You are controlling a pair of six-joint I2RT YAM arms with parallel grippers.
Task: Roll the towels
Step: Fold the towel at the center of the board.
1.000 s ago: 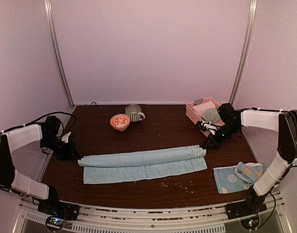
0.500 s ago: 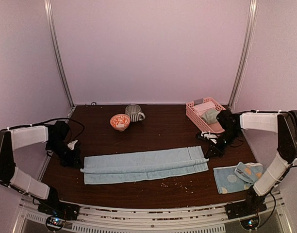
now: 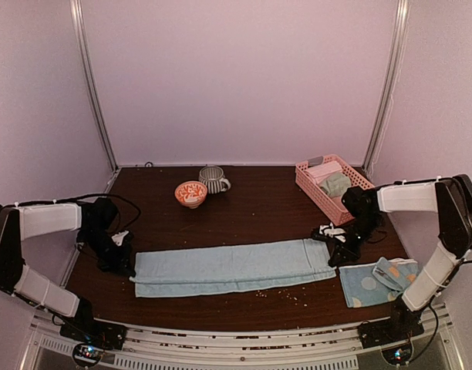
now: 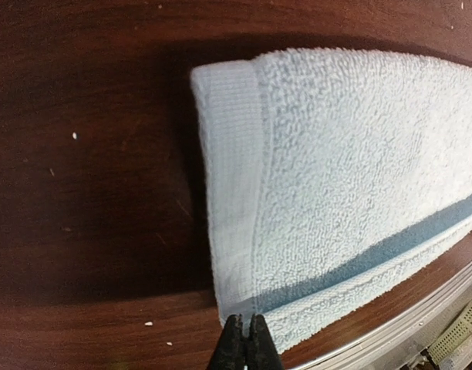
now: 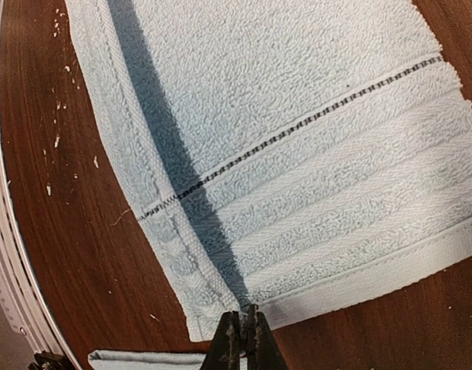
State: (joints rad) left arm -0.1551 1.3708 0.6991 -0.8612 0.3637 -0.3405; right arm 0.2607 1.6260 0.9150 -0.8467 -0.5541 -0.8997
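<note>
A long light blue towel [image 3: 232,266] lies across the near part of the table, folded lengthwise. My left gripper [image 3: 125,264] is shut on its left end, and the left wrist view shows the jaws [image 4: 247,333] pinching the towel's [image 4: 344,177] near hem. My right gripper [image 3: 334,257] is shut on its right end, and the right wrist view shows the jaws [image 5: 242,327] pinching the towel's [image 5: 298,139] upper layer at the hem. A dotted blue towel with orange marks [image 3: 377,280] lies partly folded at the near right.
A pink lattice basket [image 3: 313,189] at the back right holds a grey-green towel [image 3: 336,185] and a pink towel [image 3: 325,169]. An orange bowl [image 3: 190,193] and a striped mug [image 3: 213,179] stand at the back. Crumbs [image 3: 274,291] lie near the front edge.
Both grippers moved toward the near edge and lower, drawing the towel's upper layer forward. The fold now lies flat over the lower layer, nearly covering it.
</note>
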